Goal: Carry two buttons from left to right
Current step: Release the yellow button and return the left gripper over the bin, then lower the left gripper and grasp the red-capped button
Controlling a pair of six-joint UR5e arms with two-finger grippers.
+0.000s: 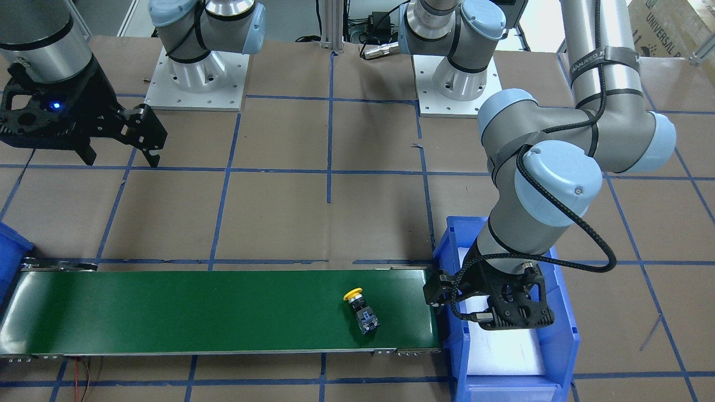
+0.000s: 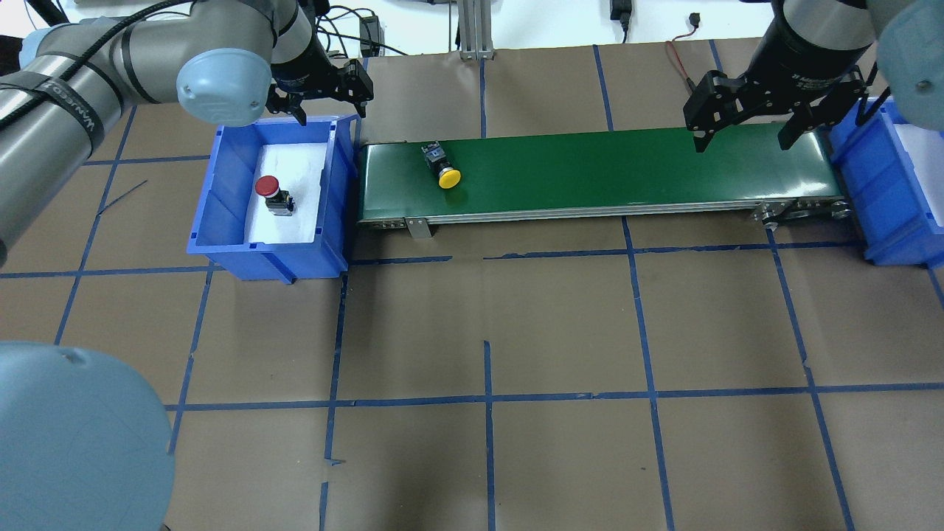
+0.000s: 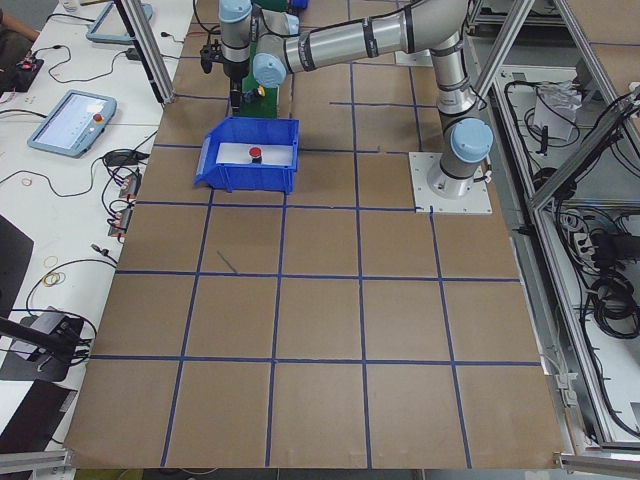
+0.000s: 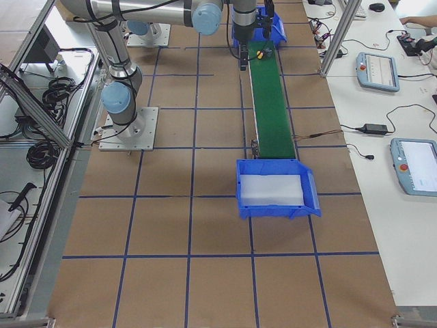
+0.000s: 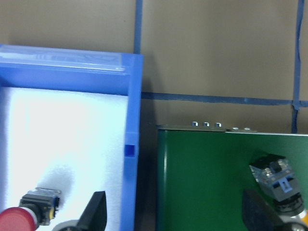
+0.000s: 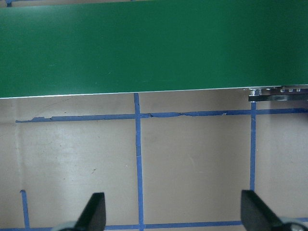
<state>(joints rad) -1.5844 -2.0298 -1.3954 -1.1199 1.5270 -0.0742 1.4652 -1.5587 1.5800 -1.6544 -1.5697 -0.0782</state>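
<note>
Overhead exterior shows left tool [image 2: 330,107] and right tool [image 2: 742,139] both spread wide, empty.

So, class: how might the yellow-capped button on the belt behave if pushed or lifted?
The yellow-capped button lies on its side on the belt, so its round cap may let it roll in an arc when pushed. Its blocky body looks rigid and would probably take a firm pinch.

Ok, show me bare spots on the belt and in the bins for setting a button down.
Belt: bare from the yellow button to the right gripper. Right bin: bare white pad. Crowded: left bin, holding the red button, left gripper over its wall.
</note>
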